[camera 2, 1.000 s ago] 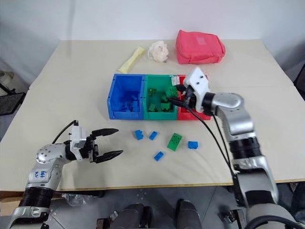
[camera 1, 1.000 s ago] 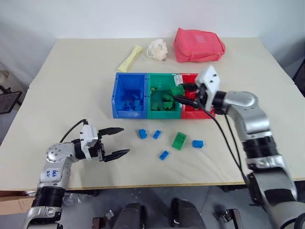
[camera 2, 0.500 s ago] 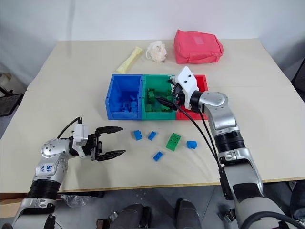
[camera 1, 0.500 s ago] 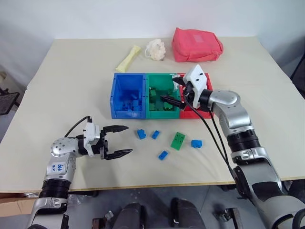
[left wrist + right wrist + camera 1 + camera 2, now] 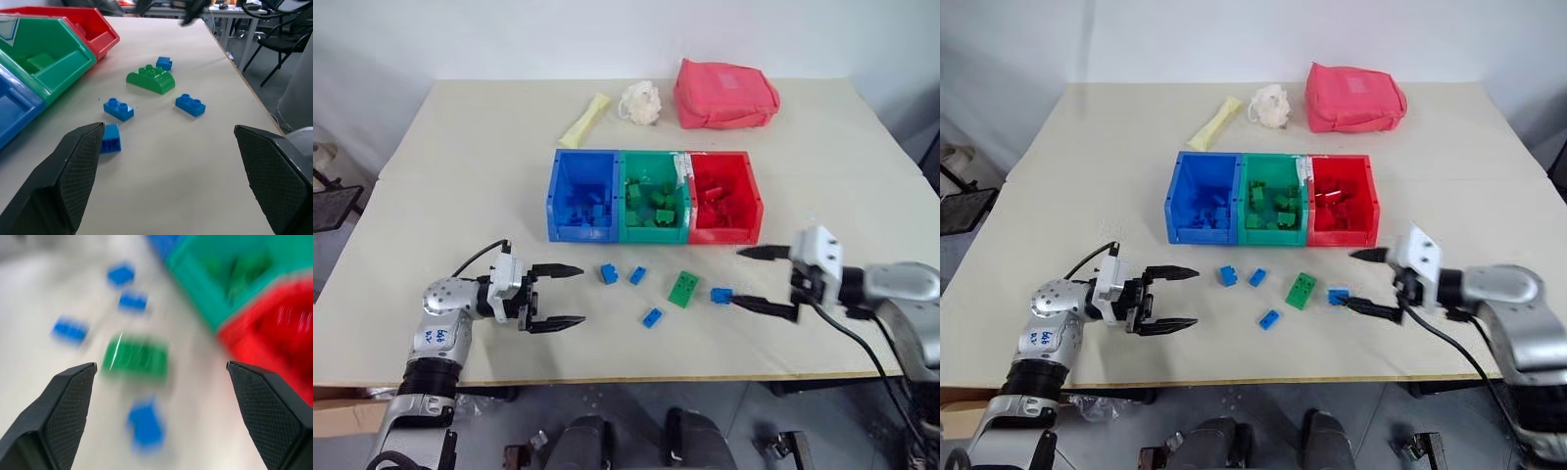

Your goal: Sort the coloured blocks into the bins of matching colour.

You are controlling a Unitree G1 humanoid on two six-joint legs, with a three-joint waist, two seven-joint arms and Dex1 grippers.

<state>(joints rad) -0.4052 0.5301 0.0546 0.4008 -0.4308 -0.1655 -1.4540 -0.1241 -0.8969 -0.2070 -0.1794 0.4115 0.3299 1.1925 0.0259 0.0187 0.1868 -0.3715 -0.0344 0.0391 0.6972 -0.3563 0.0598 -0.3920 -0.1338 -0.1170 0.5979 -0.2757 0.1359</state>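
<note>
The three joined bins stand mid-table: blue bin (image 5: 579, 231), green bin (image 5: 654, 233) and red bin (image 5: 725, 233), each with bricks inside. In front of them lie several small blue blocks (image 5: 608, 274) and one flat green block (image 5: 683, 288). My left gripper (image 5: 558, 295) is open at the front left, pointing right toward the blocks (image 5: 118, 108), holding nothing. My right gripper (image 5: 744, 277) is open at the front right, pointing left, its nearer finger just beside the rightmost blue block (image 5: 721, 294). The green block (image 5: 137, 357) lies ahead of it.
At the back of the table lie a pink-red fabric pouch (image 5: 724, 93), a white crumpled object (image 5: 639, 100) and a pale yellow strip (image 5: 582, 119). The table's front edge runs just below both grippers.
My right arm has drawn back from above the green and red bins to the front right, sinking low beside the rightmost blue block. The left gripper stayed in place, still open.
</note>
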